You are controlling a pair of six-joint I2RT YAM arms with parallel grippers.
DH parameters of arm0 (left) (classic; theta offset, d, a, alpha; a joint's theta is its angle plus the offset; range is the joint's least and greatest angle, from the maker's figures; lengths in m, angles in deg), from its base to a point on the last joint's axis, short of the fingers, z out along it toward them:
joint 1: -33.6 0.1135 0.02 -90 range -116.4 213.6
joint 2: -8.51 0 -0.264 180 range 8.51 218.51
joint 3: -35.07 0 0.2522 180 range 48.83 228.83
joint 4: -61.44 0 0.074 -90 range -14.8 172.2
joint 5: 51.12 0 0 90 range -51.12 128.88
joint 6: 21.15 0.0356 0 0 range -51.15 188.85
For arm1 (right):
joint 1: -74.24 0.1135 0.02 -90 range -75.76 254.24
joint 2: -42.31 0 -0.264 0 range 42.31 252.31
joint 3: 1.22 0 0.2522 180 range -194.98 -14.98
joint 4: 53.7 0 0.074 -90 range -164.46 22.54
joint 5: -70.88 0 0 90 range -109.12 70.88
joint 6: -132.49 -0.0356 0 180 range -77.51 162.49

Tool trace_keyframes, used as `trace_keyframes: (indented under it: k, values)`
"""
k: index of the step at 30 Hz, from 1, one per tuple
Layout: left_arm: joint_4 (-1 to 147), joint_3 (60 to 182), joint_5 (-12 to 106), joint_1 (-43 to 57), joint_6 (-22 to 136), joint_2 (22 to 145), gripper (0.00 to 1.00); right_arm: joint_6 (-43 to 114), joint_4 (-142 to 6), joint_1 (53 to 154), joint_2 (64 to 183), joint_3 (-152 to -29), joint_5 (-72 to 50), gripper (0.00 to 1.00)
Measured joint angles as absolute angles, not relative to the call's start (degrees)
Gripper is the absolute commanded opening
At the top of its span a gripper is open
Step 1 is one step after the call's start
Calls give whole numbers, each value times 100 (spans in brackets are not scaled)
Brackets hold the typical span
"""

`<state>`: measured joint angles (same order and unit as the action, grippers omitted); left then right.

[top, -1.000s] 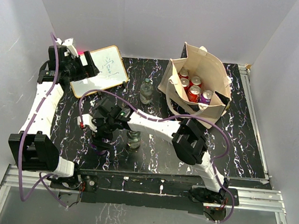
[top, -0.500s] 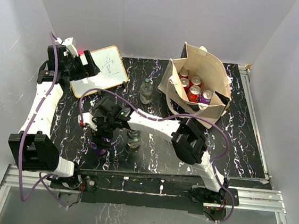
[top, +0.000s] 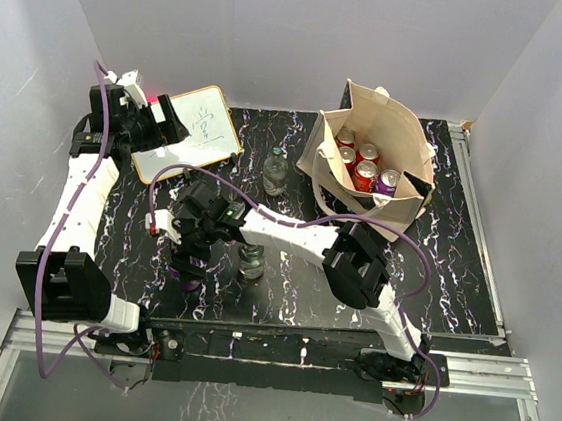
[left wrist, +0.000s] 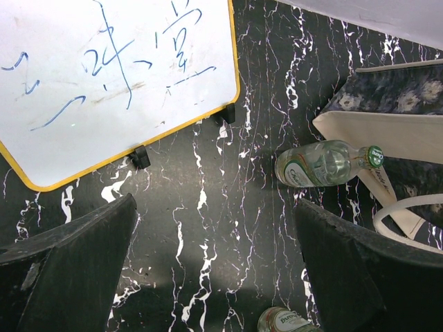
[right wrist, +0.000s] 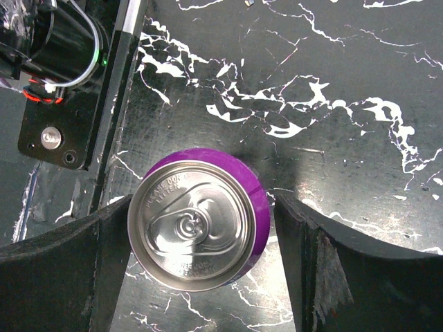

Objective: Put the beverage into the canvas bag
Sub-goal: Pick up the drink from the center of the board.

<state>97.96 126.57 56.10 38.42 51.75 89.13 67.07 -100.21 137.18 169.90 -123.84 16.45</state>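
The right end effector (right wrist: 203, 214) hangs low over the purple can (right wrist: 190, 238), which stands upright on the table (right wrist: 332, 83) between its 2 fingers. The jaws are open. The finger on the left of the wrist view is at the can's side, maybe touching it, and the other finger shows a thin gap, so I judge the can is not gripped yet. The bag (top: 391, 117) stands open well away from this end effector, to its right and farther from the bases, and several cans already sit inside it. The left end effector (left wrist: 214, 204) is wide open and holds nothing. Part of the work looks done. For this can, the closing, lifting, carrying and release into the bag all remain. A bottle (top: 252, 261) just beside the right end effector is also outside the bag.
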Motion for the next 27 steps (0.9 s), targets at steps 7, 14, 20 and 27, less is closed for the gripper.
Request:
trace_keyframes:
  k: [7,14,20,27]
  values:
    - [9803,12571,5607,3842,5188,8880,97,6626,-9984,13727,16990,-12384,1687,66]
    - [9798,12499,5623,3842,5186,8764,97,6606,-9978,13729,16990,-12384,1676,33]
    - [9770,12491,5739,3842,5168,8749,97,6493,-9964,13729,16988,-12410,1532,8]
    - [9573,12491,5905,3842,5037,8749,96,6407,-10034,13602,16981,-12598,1219,8]
